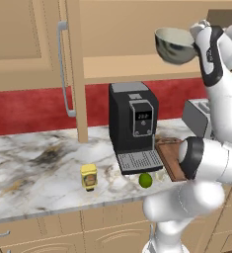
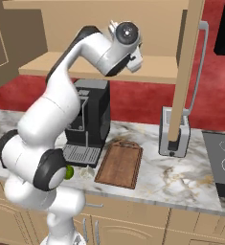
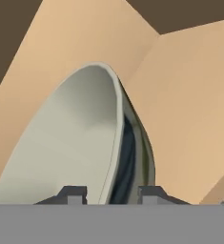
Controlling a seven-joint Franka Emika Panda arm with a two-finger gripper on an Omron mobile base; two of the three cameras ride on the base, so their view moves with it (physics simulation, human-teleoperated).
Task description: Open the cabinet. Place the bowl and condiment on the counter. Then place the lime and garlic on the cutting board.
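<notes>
The cabinet door (image 1: 28, 44) stands swung open, its long silver handle (image 1: 63, 69) facing out. My gripper (image 3: 112, 195) is shut on the rim of the grey-green bowl (image 1: 174, 45), holding it tilted in the air just in front of the cabinet shelf (image 1: 137, 69). In the hand view the bowl's pale inside (image 3: 70, 143) lies left of the rim. The yellow condiment (image 1: 89, 176) stands on the counter (image 1: 33, 163). Near the counter's front edge the lime (image 1: 145, 180) lies beside the white garlic (image 1: 159, 175), left of the cutting board (image 2: 119, 163).
A black coffee machine (image 1: 132, 123) with a grey grille tray stands below the shelf. A silver toaster (image 2: 174, 134) sits right of the board, under the other open door (image 2: 188, 72). A dark cooktop (image 2: 221, 162) lies at the far right.
</notes>
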